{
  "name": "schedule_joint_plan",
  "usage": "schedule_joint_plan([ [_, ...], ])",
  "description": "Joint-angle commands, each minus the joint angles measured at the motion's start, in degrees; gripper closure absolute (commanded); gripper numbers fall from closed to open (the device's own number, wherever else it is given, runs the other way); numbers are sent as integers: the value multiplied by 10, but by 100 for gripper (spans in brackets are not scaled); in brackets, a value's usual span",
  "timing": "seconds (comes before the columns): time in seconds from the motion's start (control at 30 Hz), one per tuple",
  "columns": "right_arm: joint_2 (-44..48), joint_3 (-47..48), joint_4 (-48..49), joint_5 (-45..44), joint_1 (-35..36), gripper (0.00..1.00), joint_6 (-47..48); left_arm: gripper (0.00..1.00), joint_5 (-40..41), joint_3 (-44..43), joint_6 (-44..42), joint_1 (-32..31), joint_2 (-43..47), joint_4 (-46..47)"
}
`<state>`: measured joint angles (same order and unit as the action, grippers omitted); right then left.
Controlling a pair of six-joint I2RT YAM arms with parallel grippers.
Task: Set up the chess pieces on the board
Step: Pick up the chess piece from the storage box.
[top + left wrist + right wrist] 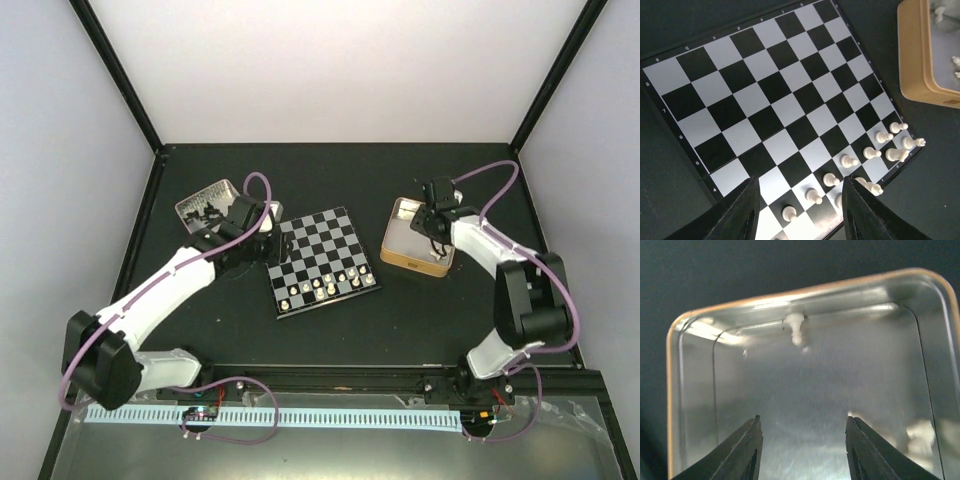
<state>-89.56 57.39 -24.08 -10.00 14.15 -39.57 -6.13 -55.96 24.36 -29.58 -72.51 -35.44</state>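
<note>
The board (318, 240) lies in the middle of the table. Several cream-white chess pieces (322, 288) stand in its two near rows. In the left wrist view these white pieces (849, 160) line the board's (765, 85) lower right edge. My left gripper (262, 240) hovers over the board's left side. It (800, 180) is open, with nothing between its fingers. My right gripper (433, 224) reaches down into the tan box (412, 258). It (803, 418) is open and empty. One white piece (796, 329) leans at the box's far wall, and more white pieces (920, 436) lie at the right.
A silvery tray (190, 203) holding black pieces (210, 208) stands at the back left, behind my left arm. The tan box (917, 60) sits just right of the board. White walls ring the dark table.
</note>
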Motion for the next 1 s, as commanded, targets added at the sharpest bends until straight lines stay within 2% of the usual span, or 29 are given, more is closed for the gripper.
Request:
schedule_joint_plan([
  [0.0,-76,62,26,13,-29,54,41,53,12,25,18,3,41,54],
  [0.13,-159,125,-5,26,-39,57,50,51,-1,39,26,4,69,74],
  [0.27,-204,165,-22,22,-42,59,56,50,-14,50,29,5,85,89],
  [0.33,-224,187,-43,9,-44,63,53,50,-17,52,31,5,89,91],
  [0.47,-246,208,-56,-16,-46,68,50,50,-18,56,30,5,91,89],
  [0.63,-281,244,-80,-4,-47,70,65,50,-20,56,30,6,92,88],
  [0.97,-299,273,-105,9,-50,88,83,50,-20,56,32,7,96,89],
])
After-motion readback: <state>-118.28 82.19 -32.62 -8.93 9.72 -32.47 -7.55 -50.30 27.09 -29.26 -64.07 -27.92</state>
